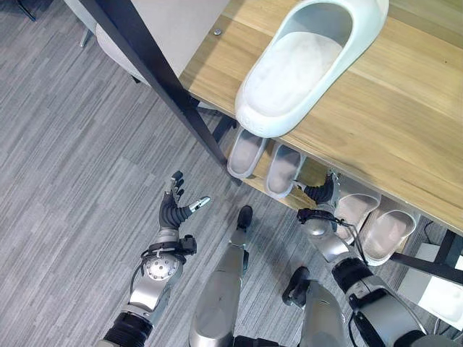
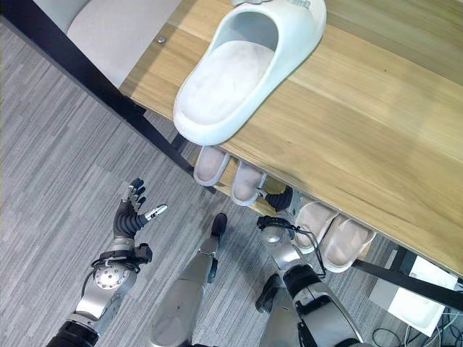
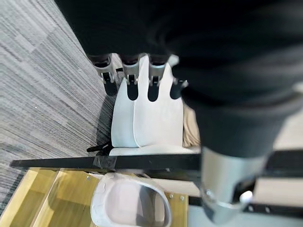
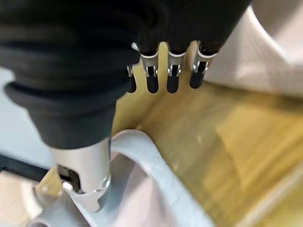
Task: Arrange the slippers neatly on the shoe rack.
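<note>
One large white slipper (image 1: 304,65) lies on the wooden top shelf (image 1: 405,123) of the shoe rack, its heel end over the front edge. Below it, the lower shelf (image 4: 208,142) carries a left pair of pale slippers (image 1: 264,159) and a right pair (image 1: 372,220). My right hand (image 1: 322,191) reaches under the top shelf into the gap between the two pairs, fingers (image 4: 173,78) straight and holding nothing. My left hand (image 1: 173,210) hovers open over the carpet, in front of the rack's left corner. Past its fingers (image 3: 130,80), the left wrist view shows a pale seat.
A black slanted frame post (image 1: 159,79) bounds the rack's left end, and a black bar (image 3: 104,161) runs along its front. Grey carpet (image 1: 65,181) spreads to the left. A pale grey seat (image 1: 116,47) stands behind the post. A white box (image 1: 441,289) sits at the lower right.
</note>
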Robot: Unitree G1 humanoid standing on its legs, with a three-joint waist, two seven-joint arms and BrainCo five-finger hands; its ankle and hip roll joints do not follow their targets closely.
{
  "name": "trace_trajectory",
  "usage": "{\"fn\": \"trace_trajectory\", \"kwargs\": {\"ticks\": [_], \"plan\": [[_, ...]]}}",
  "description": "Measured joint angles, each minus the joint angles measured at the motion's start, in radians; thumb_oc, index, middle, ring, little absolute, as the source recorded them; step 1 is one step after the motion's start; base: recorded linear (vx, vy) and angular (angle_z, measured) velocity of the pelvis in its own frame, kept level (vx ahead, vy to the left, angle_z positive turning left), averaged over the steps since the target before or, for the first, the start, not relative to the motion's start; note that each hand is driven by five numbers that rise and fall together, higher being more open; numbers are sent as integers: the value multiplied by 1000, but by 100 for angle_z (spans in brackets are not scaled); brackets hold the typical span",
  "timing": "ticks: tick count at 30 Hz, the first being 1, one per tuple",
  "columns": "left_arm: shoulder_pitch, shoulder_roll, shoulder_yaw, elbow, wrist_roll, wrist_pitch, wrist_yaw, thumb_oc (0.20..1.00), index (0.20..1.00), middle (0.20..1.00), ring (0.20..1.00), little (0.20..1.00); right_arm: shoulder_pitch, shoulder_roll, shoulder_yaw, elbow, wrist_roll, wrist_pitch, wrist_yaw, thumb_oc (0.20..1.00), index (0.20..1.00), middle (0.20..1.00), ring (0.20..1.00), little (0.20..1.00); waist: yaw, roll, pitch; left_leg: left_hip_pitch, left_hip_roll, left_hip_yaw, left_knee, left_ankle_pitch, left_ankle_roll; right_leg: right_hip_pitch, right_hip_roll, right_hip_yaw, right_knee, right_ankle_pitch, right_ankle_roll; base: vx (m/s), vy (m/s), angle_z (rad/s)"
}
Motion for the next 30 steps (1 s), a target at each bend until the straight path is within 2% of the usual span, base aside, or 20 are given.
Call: {"fn": "trace_trajectory", "kwargs": {"ticks": [4,5,10,13,21,24,26,28,30], "plan": [[5,0,0,0,-3,3,-17,1000,1000,1000,1000,1000,-4,48,-24,24,226,-65,56,1000,1000,1000,1000,1000,27,7,4,0,-5,-18,0,-6,-1,17,1,-20,-6,-5,-4,49,-39,16],[11,0,-1,0,-15,6,-18,1000,1000,1000,1000,1000,-7,54,-22,24,303,-105,73,1000,1000,1000,1000,1000,37,7,4,1,-8,-26,0,-7,-2,23,1,-27,-8,-8,-7,43,-54,15],[11,-1,-7,-2,-39,13,-21,1000,1000,1000,1000,1000,-26,62,-19,27,486,-169,137,1000,1000,1000,1000,1000,51,8,4,3,-14,-42,0,-7,-3,41,2,-50,-13,-17,-16,30,-35,12],[10,-3,-31,-1,-39,17,-28,1000,1000,1000,1000,1000,-30,64,-17,13,549,-176,168,1000,1000,1000,1000,1000,52,8,4,3,-15,-45,-1,-8,-4,47,4,-56,-22,-17,-16,32,-22,4],[8,-3,-29,-2,-39,23,-48,1000,1000,1000,1000,1000,19,33,7,4,559,-163,211,1000,1000,1000,1000,1000,52,7,2,47,-15,-51,-17,-6,0,98,5,-68,-49,-10,-5,7,-1,3],[21,-2,-22,-4,-39,41,-60,1000,1000,1000,1000,1000,200,10,14,-86,493,-116,245,1000,1000,1000,1000,1000,34,-9,-10,113,3,-37,-64,-7,-5,144,16,-60,-95,2,-3,35,-28,-19],[43,-2,-6,-4,-39,51,-64,1000,1000,1000,1000,1000,289,-9,15,-122,440,-93,271,1000,1000,1000,1000,1000,17,-23,-26,143,14,-22,-76,17,-7,183,39,-47,-140,26,-3,17,8,-30],[94,-1,18,-1,-39,65,-78,1000,1000,1000,1000,1000,417,-34,4,-122,434,-73,308,1000,1000,1000,1000,1000,-41,-57,-125,206,26,-9,-136,18,-5,243,60,-43,-234,55,5,130,-33,-22],[98,-2,25,-2,-39,68,-90,1000,1000,1000,1000,1000,469,-35,-28,-122,438,-69,331,1000,1000,1000,1000,1000,-63,-65,-198,230,45,13,-179,15,-7,262,71,-38,-287,78,1,156,-40,-24]]}}
